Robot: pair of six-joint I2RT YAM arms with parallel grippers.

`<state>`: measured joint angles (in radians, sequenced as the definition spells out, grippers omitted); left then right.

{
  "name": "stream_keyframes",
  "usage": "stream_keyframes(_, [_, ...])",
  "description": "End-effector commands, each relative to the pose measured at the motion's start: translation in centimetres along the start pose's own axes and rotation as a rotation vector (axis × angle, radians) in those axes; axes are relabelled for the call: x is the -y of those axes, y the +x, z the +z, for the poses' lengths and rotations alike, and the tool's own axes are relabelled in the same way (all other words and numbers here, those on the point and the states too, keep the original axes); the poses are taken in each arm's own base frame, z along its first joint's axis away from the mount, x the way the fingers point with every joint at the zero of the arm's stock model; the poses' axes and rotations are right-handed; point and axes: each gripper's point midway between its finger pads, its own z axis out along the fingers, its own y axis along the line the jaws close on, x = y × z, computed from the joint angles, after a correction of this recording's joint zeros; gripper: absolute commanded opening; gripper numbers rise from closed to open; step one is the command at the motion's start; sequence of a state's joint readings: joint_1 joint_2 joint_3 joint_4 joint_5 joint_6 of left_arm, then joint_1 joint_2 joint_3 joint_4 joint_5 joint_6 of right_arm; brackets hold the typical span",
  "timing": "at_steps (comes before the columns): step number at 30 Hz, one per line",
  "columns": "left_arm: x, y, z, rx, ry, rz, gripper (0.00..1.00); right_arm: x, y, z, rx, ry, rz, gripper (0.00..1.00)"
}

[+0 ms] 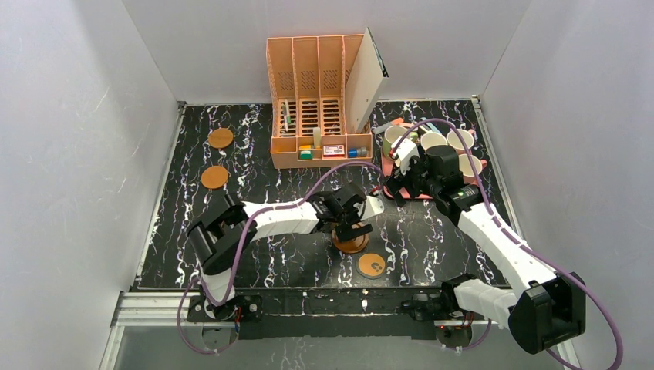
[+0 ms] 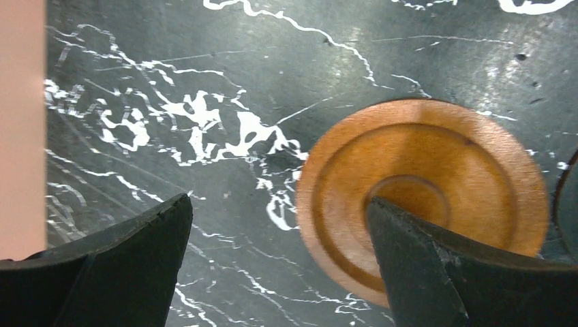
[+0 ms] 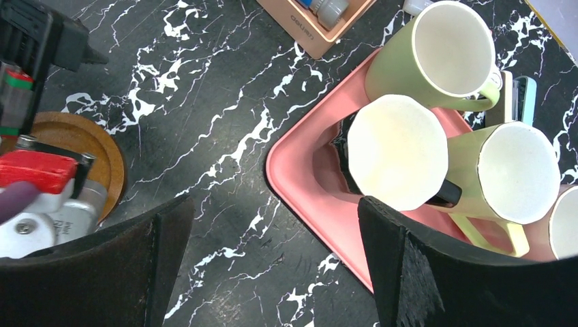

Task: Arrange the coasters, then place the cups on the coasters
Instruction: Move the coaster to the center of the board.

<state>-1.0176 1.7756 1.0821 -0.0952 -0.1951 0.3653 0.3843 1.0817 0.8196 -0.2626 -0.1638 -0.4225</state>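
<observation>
Your left gripper (image 2: 277,208) hangs low over the black, white-veined marble table (image 2: 204,68) with its fingers (image 2: 116,266) spread wide and nothing between them. The large round ringed wooden coaster (image 2: 436,170) is not in the gap. It lies under and beyond the finger on the right of the wrist view, whose tip covers the disc's centre dish, while the other finger stands over bare table, apart from the rim.

I judge the step in hand to be picking this coaster up to set it in its place. Before you close, slide the wrist toward the coaster until its near rim sits between the fingertips. Then come down so one tip lands outside the rim and one on the disc. A flat disc gives little to bite, so pinch at the edge and lift slowly. Mind the small round orange coaster with dark marks (image 1: 372,265), which lies near the wooden one on the side toward the arm bases — a wide sweep could nudge it.

Your right gripper (image 3: 272,211) is wide open too and holds nothing. The black handled mug with cream inside (image 3: 395,160) sits just ahead of its right-of-view finger, on the pink rectangular plastic tray (image 3: 300,163). Let that arm wait — the coasters look not yet arranged, so the cups have nowhere to go.
</observation>
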Motion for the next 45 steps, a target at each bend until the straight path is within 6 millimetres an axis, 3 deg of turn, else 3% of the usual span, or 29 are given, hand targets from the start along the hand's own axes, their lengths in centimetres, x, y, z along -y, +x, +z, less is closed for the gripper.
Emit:
stream_keyframes(1, [0.8,0.3,0.6,-0.018,0.025,-0.010,0.98,0.0,-0.6,0.0,0.035,-0.006,-0.014,0.98])
stream_keyframes(6, [2.0,3.6,0.3,-0.096,0.066,0.036,0.98,-0.3,-0.7,-0.1,0.040,-0.022,-0.012,0.98])
stream_keyframes(10, [2.3,8.2,-0.8,-0.169,0.079,0.076,0.98,-0.7,-1.0,-0.3,0.056,-0.038,-0.011,0.98])
stream_keyframes(17, [-1.4,15.2,-4.0,-0.234,0.062,-0.072,0.98,-1.4,-1.5,-0.6,0.089,-0.072,-0.012,0.98])
stream_keyframes(21, [-1.4,18.5,-5.9,-0.259,0.046,-0.089,0.98,-1.7,-1.7,-0.6,0.095,-0.082,-0.014,0.98])
stream_keyframes(26, [-2.1,21.0,-7.9,-0.283,-0.006,-0.114,0.98,-2.0,-1.5,-0.4,0.089,-0.094,-0.012,0.98])
stream_keyframes(32, [-4.4,24.4,-9.2,-0.329,-0.104,-0.163,0.98,-2.2,-1.5,-0.4,0.088,-0.104,-0.009,0.98])
stream_keyframes(45, [-6.9,27.0,-9.3,-0.342,-0.118,-0.269,0.98,-2.5,-1.6,-0.6,0.097,-0.115,-0.010,0.98])
